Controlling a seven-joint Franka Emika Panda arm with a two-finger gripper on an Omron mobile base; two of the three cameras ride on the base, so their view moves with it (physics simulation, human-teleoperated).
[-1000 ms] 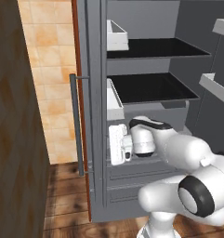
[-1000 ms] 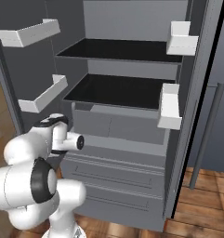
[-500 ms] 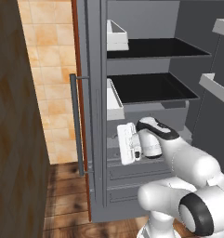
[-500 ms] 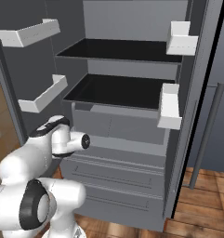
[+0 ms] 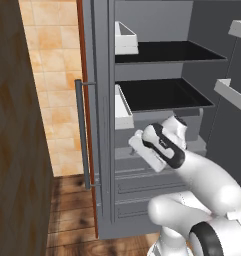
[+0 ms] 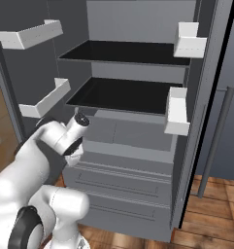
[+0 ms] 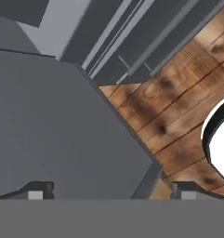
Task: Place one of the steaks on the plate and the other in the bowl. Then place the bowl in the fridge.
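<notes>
You are facing the fridge (image 5: 157, 65), tall and grey, with its door swung open; the long vertical door handle (image 5: 82, 135) stands at the door's outer edge in the left base view, beside a tiled wall (image 5: 52, 75). Inside you have two dark shelves (image 6: 128, 95), one above the other, both bare on the parts you can see. White bins (image 6: 179, 112) hang on the inner walls at each shelf's level, on both sides. Below the lower shelf the fridge front is closed grey drawers (image 6: 118, 170).

Your arm (image 5: 192, 170) reaches up from the base toward the fridge's lower part, its hand turned down just under the lower shelf's front edge, in front of the drawers.

In the hand view, your gripper (image 7: 108, 189) looks down past a grey fridge panel (image 7: 53, 130) to the wooden floor (image 7: 174, 102). The two fingertips (image 7: 36, 190) stand far apart at the bottom edge, spread wide, with nothing between them.

From these views you cannot tell where the steaks, plate or bowl lie relative to the gripper.
</notes>
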